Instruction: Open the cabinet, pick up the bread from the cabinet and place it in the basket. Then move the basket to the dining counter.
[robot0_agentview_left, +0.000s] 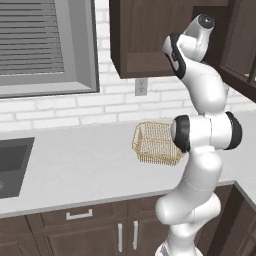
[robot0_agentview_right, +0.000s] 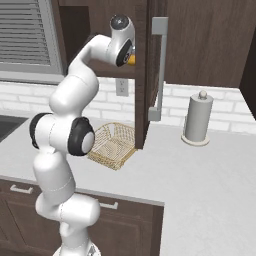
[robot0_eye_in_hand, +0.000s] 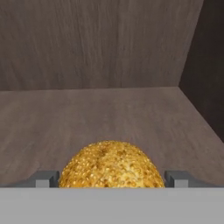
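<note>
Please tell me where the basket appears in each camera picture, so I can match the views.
Left base view: the basket is on the worktop, right of centre, partly behind the arm.
Right base view: basket left of centre, below the open cabinet door.
Hand view: not in it.
Shared landmark: the wall socket.

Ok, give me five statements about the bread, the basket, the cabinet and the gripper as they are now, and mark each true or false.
1. The bread lies on the cabinet shelf, between the fingertips of the gripper. True.
2. The gripper is clamped shut with nothing between its tips. False: the tips stand wide, one on each side of the bread.
3. The basket stands on the counter below the cabinet. True.
4. The bread is already in the basket. False: the basket holds nothing; the bread is in the cabinet.
5. The cabinet door is closed. False: it stands swung open, handle edge-on in the right base view.
</note>
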